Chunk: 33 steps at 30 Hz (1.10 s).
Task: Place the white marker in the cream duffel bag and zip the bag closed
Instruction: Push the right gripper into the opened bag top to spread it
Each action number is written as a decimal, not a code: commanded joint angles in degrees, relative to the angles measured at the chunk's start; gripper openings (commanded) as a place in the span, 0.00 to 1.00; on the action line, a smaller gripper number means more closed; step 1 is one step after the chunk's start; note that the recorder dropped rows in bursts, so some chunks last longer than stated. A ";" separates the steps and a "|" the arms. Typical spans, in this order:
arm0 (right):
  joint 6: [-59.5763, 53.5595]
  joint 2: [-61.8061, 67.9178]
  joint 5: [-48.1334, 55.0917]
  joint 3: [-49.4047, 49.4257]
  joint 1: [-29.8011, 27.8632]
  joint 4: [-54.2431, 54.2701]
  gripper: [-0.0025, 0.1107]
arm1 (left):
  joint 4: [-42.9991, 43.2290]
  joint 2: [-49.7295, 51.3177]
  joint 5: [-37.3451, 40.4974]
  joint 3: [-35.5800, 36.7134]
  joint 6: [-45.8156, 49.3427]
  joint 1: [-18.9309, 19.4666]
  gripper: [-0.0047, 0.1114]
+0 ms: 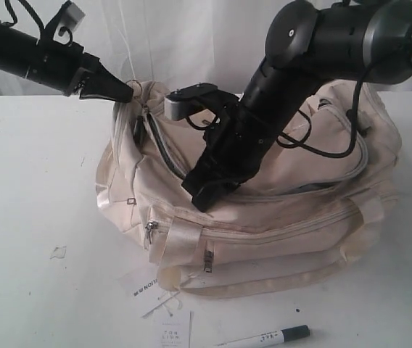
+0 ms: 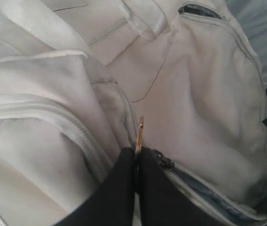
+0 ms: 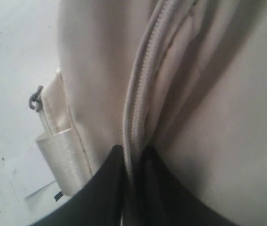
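The marker (image 1: 264, 338) lies on the tabletop (image 1: 39, 203) in front of the bag (image 1: 286, 239), apart from it and outside it, with its dark cap pointing to the right of the exterior view. Two paper tags (image 1: 173, 328) lie on the tabletop just to its left.

The bag sits slumped in the middle of the tabletop. Its front pocket zip runs across the near side. In the left wrist view the top zip gapes, and dark lining (image 2: 204, 193) shows in the gap.

The left fingers (image 1: 115, 88) are at the bag's left end, up by the top seam. The left wrist view shows these fingers (image 2: 131, 162) pressed together, pinching a thin gold pull tab (image 2: 139, 134) that sticks up from between their tips.

The right arm reaches down across the bag, and the right fingers (image 1: 204, 194) rest on its near upper side. In the right wrist view these fingers (image 3: 112, 169) stand close on either side of a cream zip band (image 3: 140, 94) that runs between them. Whether they clamp it or only straddle it cannot be told
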 commanded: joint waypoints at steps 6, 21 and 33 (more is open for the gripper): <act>0.57 0.01 -4.22 0.84 0.43 -2.10 0.39 | -2.64 -0.57 -0.32 -0.82 0.94 1.23 0.04; 0.57 -0.85 -5.80 -3.41 0.43 -2.19 0.39 | -2.64 -0.57 -1.55 -0.82 0.33 1.23 0.40; 0.20 -1.28 -12.36 -6.67 0.43 -7.44 0.58 | -4.24 -0.57 -2.78 -0.82 0.13 1.23 0.54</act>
